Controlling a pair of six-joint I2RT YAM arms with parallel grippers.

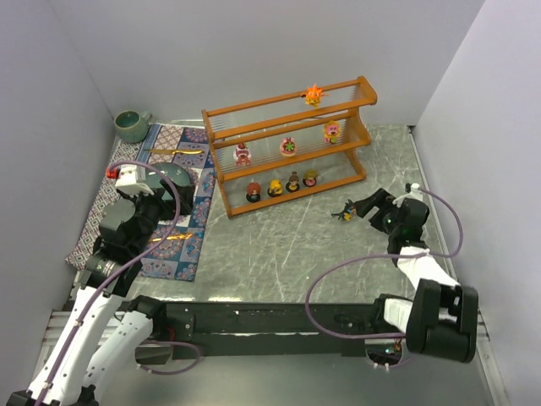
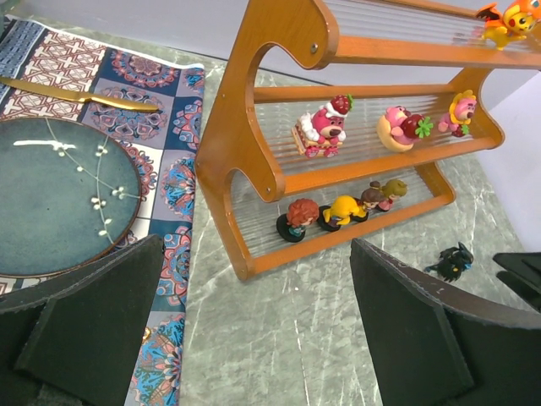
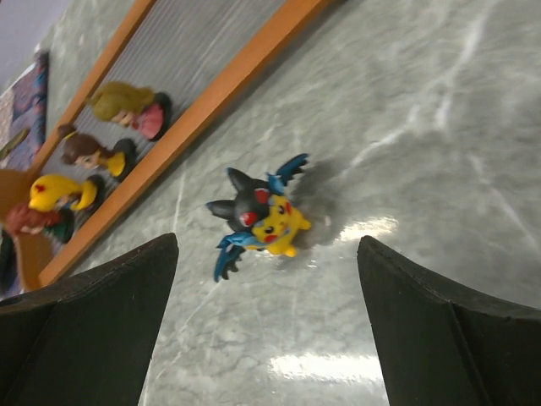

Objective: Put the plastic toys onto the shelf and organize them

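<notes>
On a grey marbled counter (image 1: 279, 254) is set the orange wooden shelf (image 1: 254, 108), tiers ribbed and clear. Near its rail, wingspan parallel, a glossy black-and-yellow toy (image 3: 258, 222) lies, untouched, beyond spread right fingers (image 3: 93, 321); left fingers (image 2: 84, 330) are spread too.

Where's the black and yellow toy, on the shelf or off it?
Off: the black and yellow toy sits on the table, in front of the shelf.

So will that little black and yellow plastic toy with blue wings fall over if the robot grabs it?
Probably light and stiff: the black and yellow plastic toy looks tiny and hard-moulded. It might skid, since the grey table top looks glossy. Its thin blue wings stick out, so a pinch there could twist or tip it.
</notes>
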